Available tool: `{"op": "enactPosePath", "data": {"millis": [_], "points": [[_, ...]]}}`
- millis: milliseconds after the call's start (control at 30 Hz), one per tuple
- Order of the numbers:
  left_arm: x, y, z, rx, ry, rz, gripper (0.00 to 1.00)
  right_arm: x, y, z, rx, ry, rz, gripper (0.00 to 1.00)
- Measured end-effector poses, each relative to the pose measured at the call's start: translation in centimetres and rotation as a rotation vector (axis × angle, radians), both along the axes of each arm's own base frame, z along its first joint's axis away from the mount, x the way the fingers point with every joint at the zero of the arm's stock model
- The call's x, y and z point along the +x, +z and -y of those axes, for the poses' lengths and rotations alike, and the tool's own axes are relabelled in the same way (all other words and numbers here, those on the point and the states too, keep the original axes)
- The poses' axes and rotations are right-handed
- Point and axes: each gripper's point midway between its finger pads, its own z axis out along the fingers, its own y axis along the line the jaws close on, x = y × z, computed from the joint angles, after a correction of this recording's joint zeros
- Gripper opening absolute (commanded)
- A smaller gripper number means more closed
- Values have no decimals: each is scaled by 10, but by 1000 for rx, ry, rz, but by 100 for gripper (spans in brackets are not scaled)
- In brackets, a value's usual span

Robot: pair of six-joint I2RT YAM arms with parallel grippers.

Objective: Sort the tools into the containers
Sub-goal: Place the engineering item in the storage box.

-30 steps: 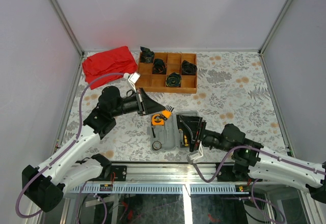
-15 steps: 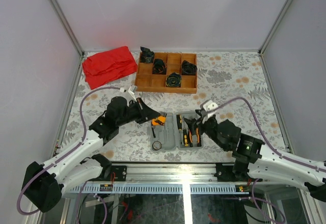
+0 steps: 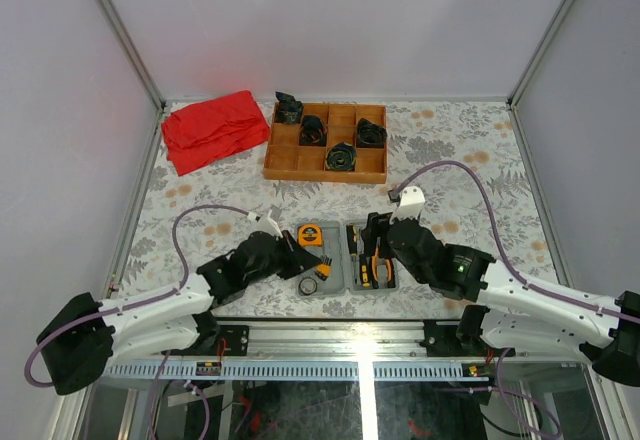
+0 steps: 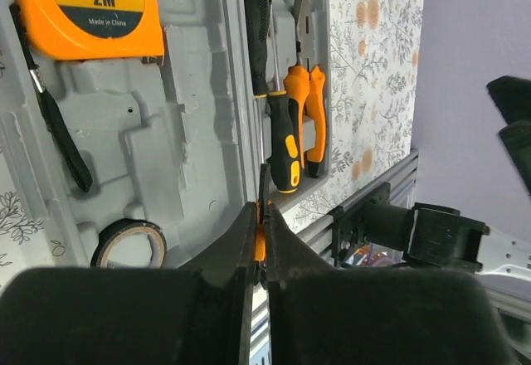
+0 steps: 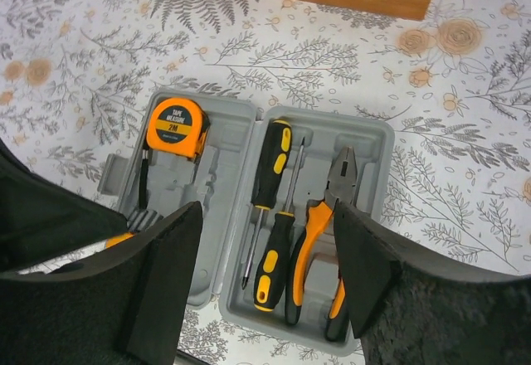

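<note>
Left arm point(image 3: 150, 310) stretched low across the near edge, reaching right; left gripper point(image 4: 260, 214) pinched tight on a small orange piece point(image 4: 260, 245). Right arm point(image 3: 530, 295) bent, reaching left; right gripper point(image 5: 267, 216) tilted downward, fingers spread wide, holding nothing.

case point(image 5: 224, 166): left hand point(image 4: 259, 216) crowds its left half | right hand point(image 5: 265, 207) spread above right half | open bench point(image 3: 450, 190) strip toward wooden tray point(image 3: 325, 173)

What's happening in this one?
The left arm, jaws shut on a small orange piece, is over the near edge of the open grey case. The right arm hovers above it with open jaws. Tape measure, black ring, two screwdrivers and pliers already lie inside.
</note>
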Motion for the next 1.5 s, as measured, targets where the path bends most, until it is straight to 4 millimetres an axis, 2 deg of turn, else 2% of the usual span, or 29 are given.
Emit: {"op": "enactPosePath", "data": {"millis": [167,267,600,900,1167,1433,1500], "points": [[-10,-15,11,10,0,17,0,4,1,10,49,-51,-13,72],[-11,-24,15,28,10,22,0,2,-5,12,55,-49,-27,72],[0,-36,15,56,103,34,0,0,-24,12,12,-43,-71,73],[-9,-50,20,80,123,9,0,1,-24,13,10,-49,-72,74],[-8,-65,20,106,145,-16,0,-1,-28,16,-11,-49,-84,74],[-4,-67,27,96,160,-26,0,-3,-31,19,-27,-50,-93,74],[-3,-67,27,95,163,-28,3,-3,-31,19,-27,-50,-94,74]]}}
